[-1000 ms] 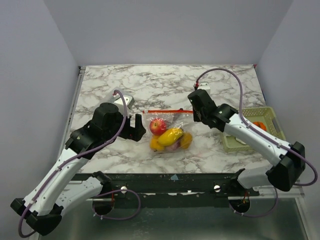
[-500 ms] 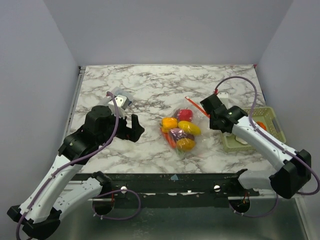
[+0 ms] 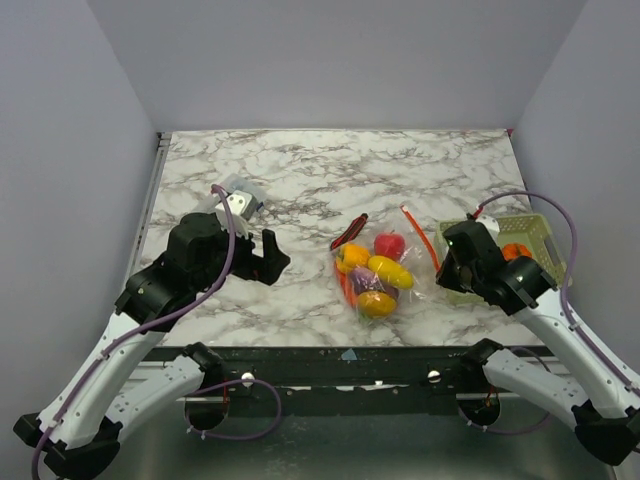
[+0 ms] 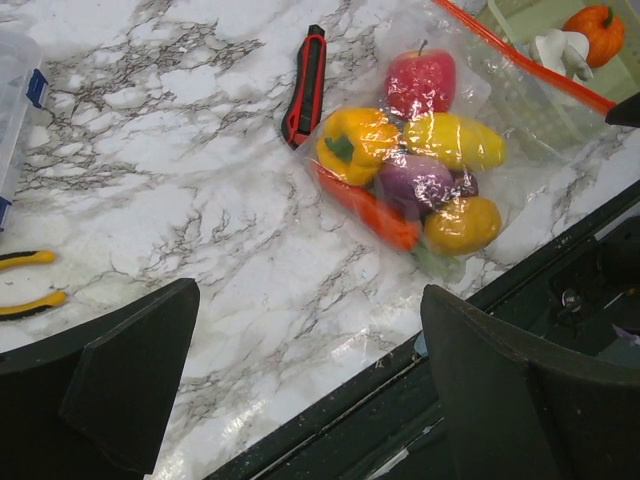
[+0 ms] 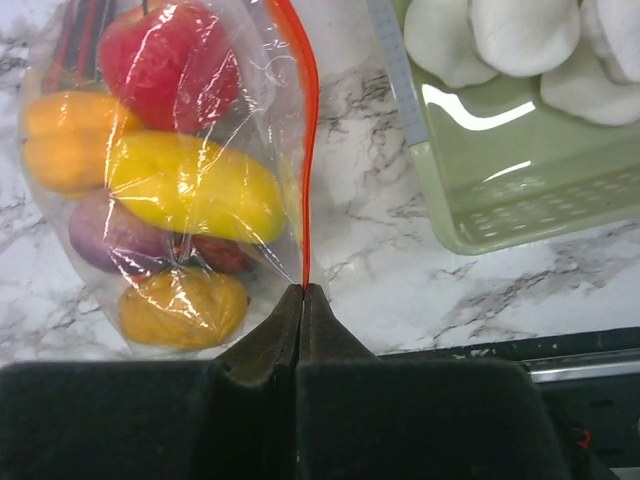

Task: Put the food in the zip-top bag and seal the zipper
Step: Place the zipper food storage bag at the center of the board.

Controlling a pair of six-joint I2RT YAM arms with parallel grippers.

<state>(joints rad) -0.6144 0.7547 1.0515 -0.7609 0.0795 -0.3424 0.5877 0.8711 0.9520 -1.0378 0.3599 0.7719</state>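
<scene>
The zip-top bag [image 3: 378,272] lies on the marble near the front middle. It holds the food: a red apple [image 4: 420,82], a yellow pepper [image 4: 355,140], a yellow fruit [image 5: 195,185], a purple piece [image 4: 415,180], an orange fruit [image 5: 180,305] and a carrot [image 4: 370,212]. The zipper [image 3: 420,238] runs along the bag's right side. My right gripper [image 5: 303,292] is shut on the near end of the zipper [image 5: 308,150]; it also shows in the top view [image 3: 441,268]. My left gripper [image 4: 310,340] is open and empty, left of the bag [image 3: 272,256].
A slim red-and-black stick [image 4: 306,85] lies beside the bag's far left. A green basket [image 5: 520,190] with white pieces [image 5: 520,40] and a small pumpkin [image 4: 592,22] stands to the right. A clear box [image 3: 238,195] and yellow-handled pliers [image 4: 25,280] lie at the left.
My right gripper has drawn the bag by its zipper to the right and toward the front edge, turning it. The stick now shows. The left arm backed off slightly, then stayed.
</scene>
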